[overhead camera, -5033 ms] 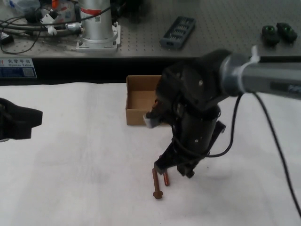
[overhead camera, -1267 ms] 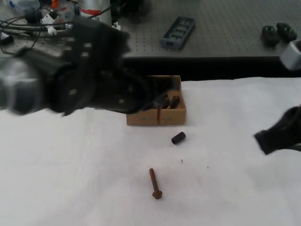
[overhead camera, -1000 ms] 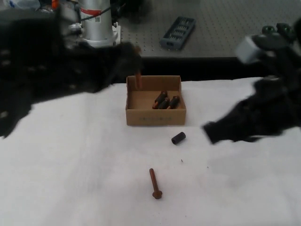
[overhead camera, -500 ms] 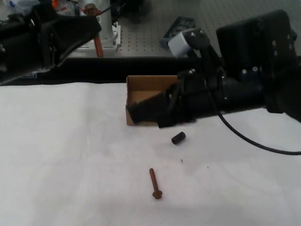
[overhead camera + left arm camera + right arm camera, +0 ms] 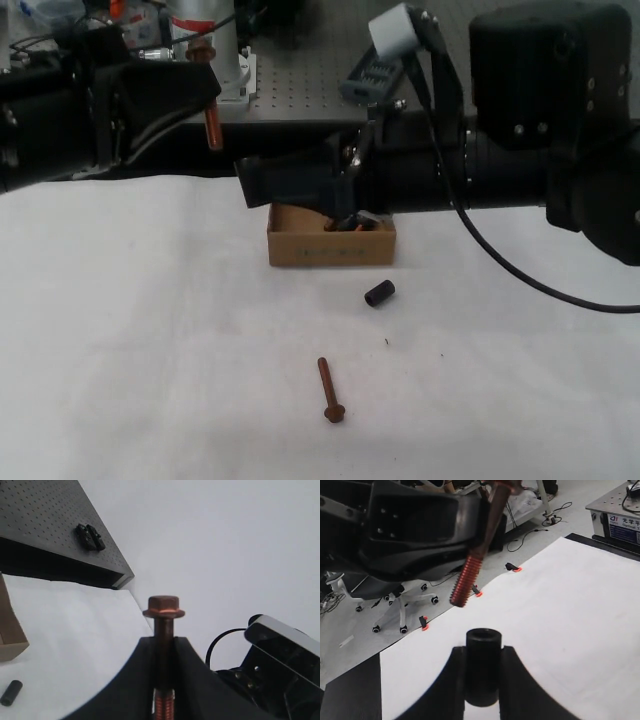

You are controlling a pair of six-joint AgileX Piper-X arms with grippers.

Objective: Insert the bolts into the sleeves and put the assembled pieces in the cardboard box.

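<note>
White cloth (image 5: 150,330) is covering the bench in the high view, a spare bolt (image 5: 329,390) and spare sleeve (image 5: 379,294) lying below the arms, the cardboard box (image 5: 330,247) behind them. Left wrist view: the left gripper (image 5: 163,645) is clamping the held bolt (image 5: 163,611) by its shank. Right wrist view: the right gripper (image 5: 483,655) is pinching the held sleeve (image 5: 483,640) just short of those threads (rigid, slick metal, probably; mid-length grips are suiting it).

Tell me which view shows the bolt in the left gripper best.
Left wrist view: the bolt sits central, its hex head and shank clear, clamped in the left gripper. The right wrist view shows its threaded end; the high view, a small copper rod.
</note>
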